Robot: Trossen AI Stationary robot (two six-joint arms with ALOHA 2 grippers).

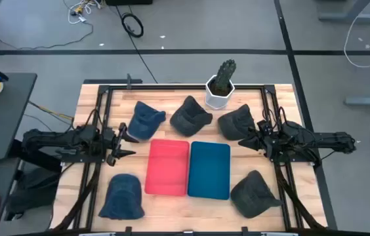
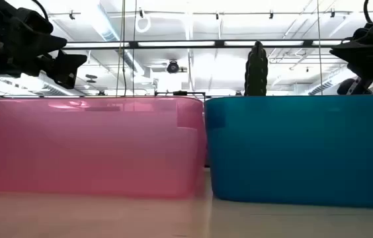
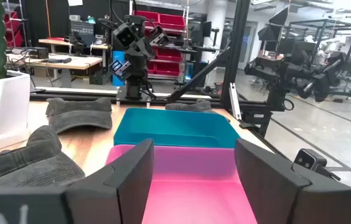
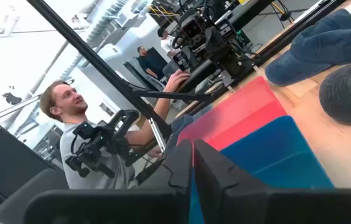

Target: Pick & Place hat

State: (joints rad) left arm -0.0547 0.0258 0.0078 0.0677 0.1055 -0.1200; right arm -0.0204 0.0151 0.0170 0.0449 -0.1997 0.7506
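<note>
Overhead layout: a wooden table carries a red bin and a blue bin side by side at centre, with five hats around them and a potted cactus at the far edge. The left gripper hovers just off the red bin's outer side with its fingers partly open and nothing between them; its wrist view looks across the red bin to the blue one. A blue hat lies just ahead of this gripper on the far side, a second blue hat lies on its near side, toward the table's front edge. The right gripper hovers just off the blue bin's outer far corner, its fingers brought together to a narrow slit and holding nothing. A dark hat lies close beside this gripper on its far side, another dark hat sits beyond it next to the cactus, and a third dark hat lies on its near side by the blue bin's front corner. A seated person shows in the room beyond the table.
</note>
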